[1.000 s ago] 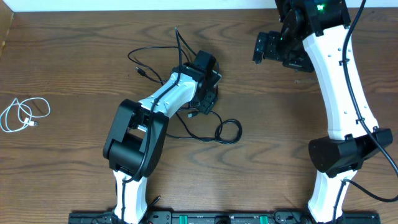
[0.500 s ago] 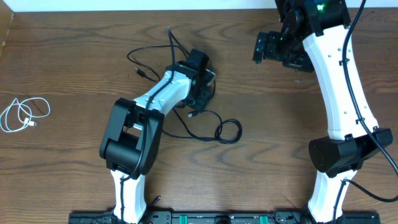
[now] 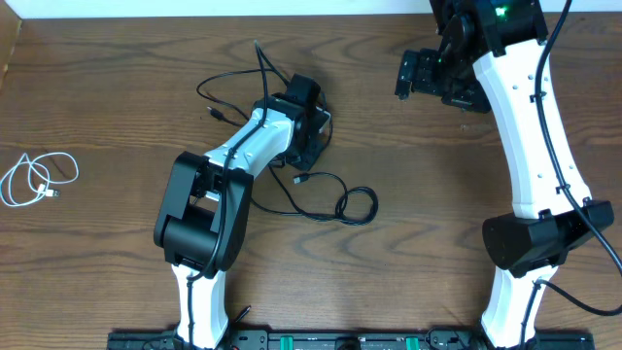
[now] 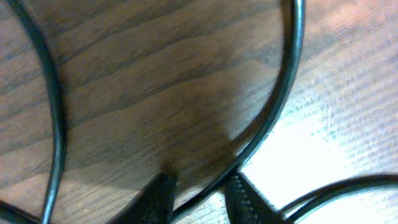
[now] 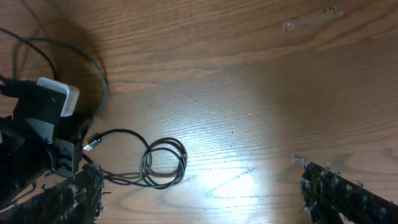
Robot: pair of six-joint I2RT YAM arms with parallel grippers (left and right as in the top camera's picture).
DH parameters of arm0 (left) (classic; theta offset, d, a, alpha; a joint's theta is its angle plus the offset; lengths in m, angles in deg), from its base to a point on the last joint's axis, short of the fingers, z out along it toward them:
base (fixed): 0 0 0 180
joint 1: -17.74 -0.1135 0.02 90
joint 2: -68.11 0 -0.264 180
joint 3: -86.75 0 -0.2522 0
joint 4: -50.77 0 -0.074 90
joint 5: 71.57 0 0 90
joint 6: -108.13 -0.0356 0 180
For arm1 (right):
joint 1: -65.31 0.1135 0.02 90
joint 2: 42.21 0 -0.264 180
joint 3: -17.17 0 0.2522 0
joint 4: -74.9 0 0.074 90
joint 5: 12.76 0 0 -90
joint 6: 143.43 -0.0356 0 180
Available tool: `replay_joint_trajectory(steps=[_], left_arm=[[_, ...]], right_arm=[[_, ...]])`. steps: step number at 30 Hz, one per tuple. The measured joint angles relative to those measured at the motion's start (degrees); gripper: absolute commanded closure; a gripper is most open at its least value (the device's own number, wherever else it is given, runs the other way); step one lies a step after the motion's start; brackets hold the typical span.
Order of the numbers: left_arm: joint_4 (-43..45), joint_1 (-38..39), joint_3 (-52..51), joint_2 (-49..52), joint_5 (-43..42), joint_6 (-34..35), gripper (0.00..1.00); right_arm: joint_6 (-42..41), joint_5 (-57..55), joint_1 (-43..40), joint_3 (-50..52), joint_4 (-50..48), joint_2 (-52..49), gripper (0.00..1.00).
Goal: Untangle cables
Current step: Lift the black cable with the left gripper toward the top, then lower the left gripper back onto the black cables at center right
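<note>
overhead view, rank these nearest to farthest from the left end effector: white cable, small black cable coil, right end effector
1. small black cable coil, just right of it, nearer the arm bases
2. right end effector, far side, to the right
3. white cable, far left edge

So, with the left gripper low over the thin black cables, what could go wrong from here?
One: in the left wrist view a thin black cable runs slantwise between the fingers of the left gripper, so it could slip out or be pinched only at the very tips. Two: a small black coiled loop lies on the brown wooden table nearby; if it belongs to the same cable, a pull might tighten it into a knot.
</note>
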Motion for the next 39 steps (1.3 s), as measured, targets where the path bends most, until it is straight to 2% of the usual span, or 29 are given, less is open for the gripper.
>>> replay_joint_trajectory(steps=[6, 13, 26, 36, 37, 38, 39], left_arm=[[0.0, 0.0, 0.2, 0.0, 0.0, 0.9, 0.92], [-0.6, 0.0, 0.2, -2.4, 0.2, 7.1, 0.93], [4.3, -0.2, 0.2, -34.2, -1.4, 13.2, 0.93], [7.7, -0.2, 0.2, -48.0, 0.5, 17.8, 0.92], [7.7, -0.2, 0.2, -48.8, 0.6, 18.0, 0.88], [7.3, -0.2, 0.2, -49.3, 0.7, 18.2, 0.78], [6.3, -0.2, 0.3, -49.5, 0.8, 18.3, 0.73]], right_arm=[[0.0, 0.0, 0.0, 0.0, 0.0, 0.0, 0.01], [0.0, 0.0, 0.0, 0.0, 0.0, 0.0, 0.01], [0.0, 0.0, 0.0, 0.0, 0.0, 0.0, 0.01], [0.0, 0.0, 0.0, 0.0, 0.0, 0.0, 0.01], [0.0, 0.0, 0.0, 0.0, 0.0, 0.0, 0.01], [0.0, 0.0, 0.0, 0.0, 0.0, 0.0, 0.01], [0.0, 0.0, 0.0, 0.0, 0.0, 0.0, 0.01]])
